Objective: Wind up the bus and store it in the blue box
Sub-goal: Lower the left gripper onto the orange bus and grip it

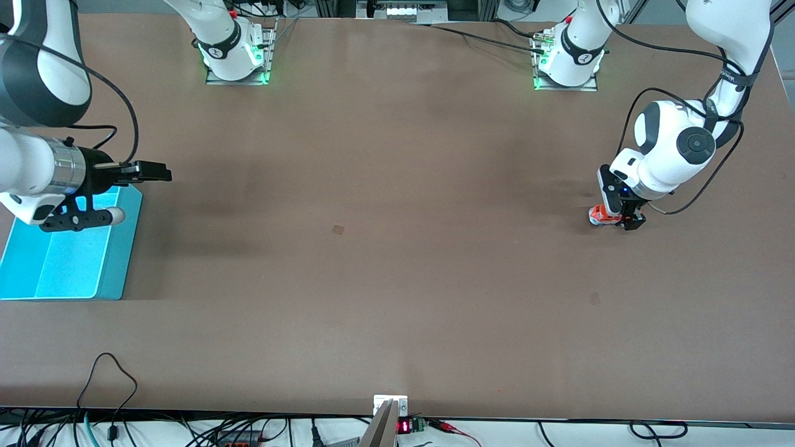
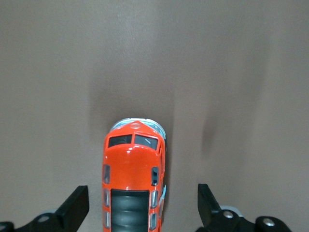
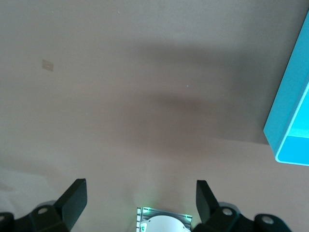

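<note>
Bus [image 2: 133, 181] on table btwn fingers of left gripper [image 2: 143, 208], spread wide, not touching.

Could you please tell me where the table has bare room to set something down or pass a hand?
The widest free patch is the table between the blue box and the bus, plus the strip nearest the front camera. It is crowded at the bus, straddled by the open left pincer, and where the open right pincer hangs beside the box.

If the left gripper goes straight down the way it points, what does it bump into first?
Probably the small orange toy bus: the left gripper points down with open fingers on either side of it; the brown table lies underneath.
</note>
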### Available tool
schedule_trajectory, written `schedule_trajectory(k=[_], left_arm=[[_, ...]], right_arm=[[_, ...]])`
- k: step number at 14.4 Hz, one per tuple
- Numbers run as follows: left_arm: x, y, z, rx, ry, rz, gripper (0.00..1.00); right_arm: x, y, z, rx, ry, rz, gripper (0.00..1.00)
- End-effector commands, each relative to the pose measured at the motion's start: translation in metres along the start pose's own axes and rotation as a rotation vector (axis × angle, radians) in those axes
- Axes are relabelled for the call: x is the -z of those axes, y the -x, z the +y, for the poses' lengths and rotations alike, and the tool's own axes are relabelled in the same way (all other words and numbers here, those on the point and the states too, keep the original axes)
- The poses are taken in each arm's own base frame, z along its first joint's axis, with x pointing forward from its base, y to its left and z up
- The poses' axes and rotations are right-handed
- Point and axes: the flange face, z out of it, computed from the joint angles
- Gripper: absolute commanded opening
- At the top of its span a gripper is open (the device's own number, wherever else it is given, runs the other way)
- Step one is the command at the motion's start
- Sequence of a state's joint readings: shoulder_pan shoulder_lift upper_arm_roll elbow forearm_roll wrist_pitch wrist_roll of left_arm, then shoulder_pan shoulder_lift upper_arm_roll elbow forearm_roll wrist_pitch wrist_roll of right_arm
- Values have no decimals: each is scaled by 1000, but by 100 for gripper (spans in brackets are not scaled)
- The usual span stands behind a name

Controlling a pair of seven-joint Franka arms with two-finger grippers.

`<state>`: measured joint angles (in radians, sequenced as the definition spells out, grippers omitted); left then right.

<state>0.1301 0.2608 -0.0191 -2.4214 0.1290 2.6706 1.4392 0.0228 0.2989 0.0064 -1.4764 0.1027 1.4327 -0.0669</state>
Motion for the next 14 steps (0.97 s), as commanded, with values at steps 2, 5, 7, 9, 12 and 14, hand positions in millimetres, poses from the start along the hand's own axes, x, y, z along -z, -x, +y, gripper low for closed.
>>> schedule_trajectory(k=[2,5,7,9,12,14], left_arm=[[-3,8,-4,-18,-4,-6,71],[-5,7,-4,-21,-1,-6,30],[-8,4,-3,-26,5,-6,24],[-10,4,-3,-28,9,-6,24],[-12,3,-3,-49,12,-6,24],[-17,8,-9,-75,13,-5,24]], right_arm=[[1,-4,8,19,-9,-6,100],[9,0,11,78,10,6,100],[11,1,27,103,29,8,100],[13,1,31,108,32,20,100],[12,0,28,113,46,19,100],[12,0,32,149,77,15,100]])
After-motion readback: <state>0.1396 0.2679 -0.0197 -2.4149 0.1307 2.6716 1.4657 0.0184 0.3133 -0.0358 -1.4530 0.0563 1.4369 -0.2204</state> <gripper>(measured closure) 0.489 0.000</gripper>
